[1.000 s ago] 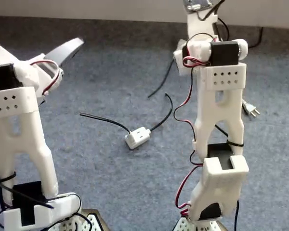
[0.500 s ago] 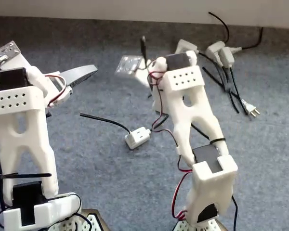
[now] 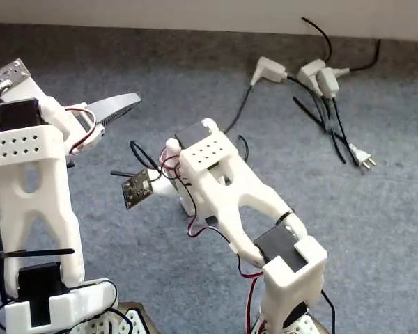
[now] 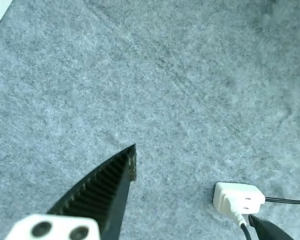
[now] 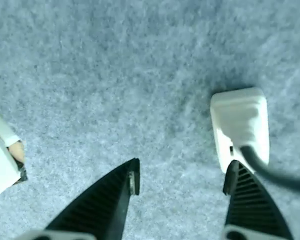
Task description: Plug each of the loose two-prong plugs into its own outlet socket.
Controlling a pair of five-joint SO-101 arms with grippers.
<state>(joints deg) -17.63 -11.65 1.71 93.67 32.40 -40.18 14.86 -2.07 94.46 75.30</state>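
Both pairs of jaws stand apart. Right gripper (image 5: 182, 182) hangs low over the grey carpet (image 5: 140, 60). One of its fingertips (image 5: 242, 190) sits just beside the white socket (image 5: 240, 125), and the socket's black cord (image 5: 275, 172) crosses in front of that finger. From the high view I see the right arm (image 3: 216, 167) bent forward over the middle of the carpet, hiding that socket. Left gripper (image 4: 192, 184) hangs wide open above the carpet. A white socket block (image 4: 238, 197) with cords lies near one of its fingertips, and I cannot tell whether it is the same socket. Loose plug (image 3: 363, 159) lies on the right arm's outer side, well apart from both grippers. White plug ends (image 3: 268, 69) and tangled black leads (image 3: 334, 125) lie by the far edge.
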